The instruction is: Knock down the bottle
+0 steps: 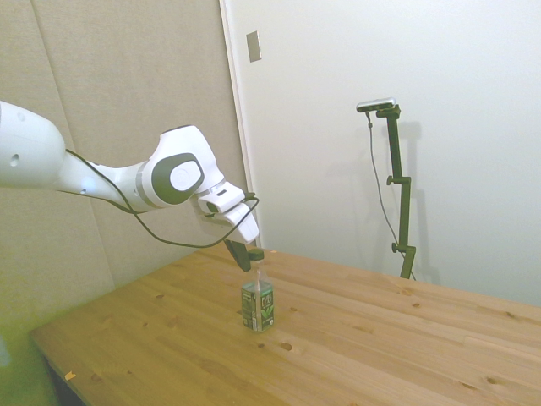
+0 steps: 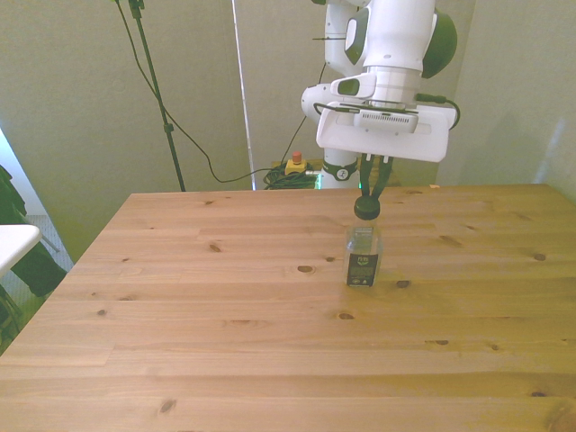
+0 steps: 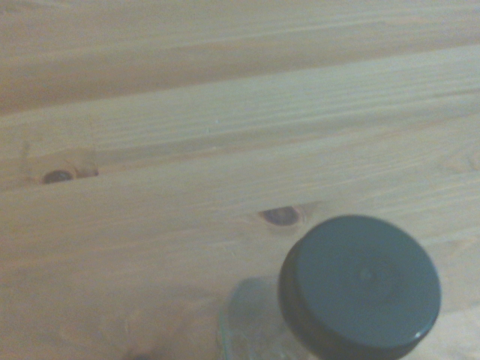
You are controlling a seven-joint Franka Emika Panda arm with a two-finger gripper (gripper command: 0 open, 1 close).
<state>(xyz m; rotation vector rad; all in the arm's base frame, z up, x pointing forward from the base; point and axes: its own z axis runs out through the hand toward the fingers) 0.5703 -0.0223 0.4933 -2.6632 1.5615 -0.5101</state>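
Front view: upright bottle (image 2: 363, 258) directly beneath gripper (image 2: 367, 208) fingertips.

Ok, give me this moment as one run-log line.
small clear plastic bottle with dark green cap: upright on wooden table | gripper: at the cap, fingers close together | knock-down: not yet done

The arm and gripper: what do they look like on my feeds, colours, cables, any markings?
The arm is glossy white with rounded shells and a dark grey oval joint cover. A thin black cable loops beneath it to the wrist. The gripper has a wide white body and slim dark fingers. No markings are readable.
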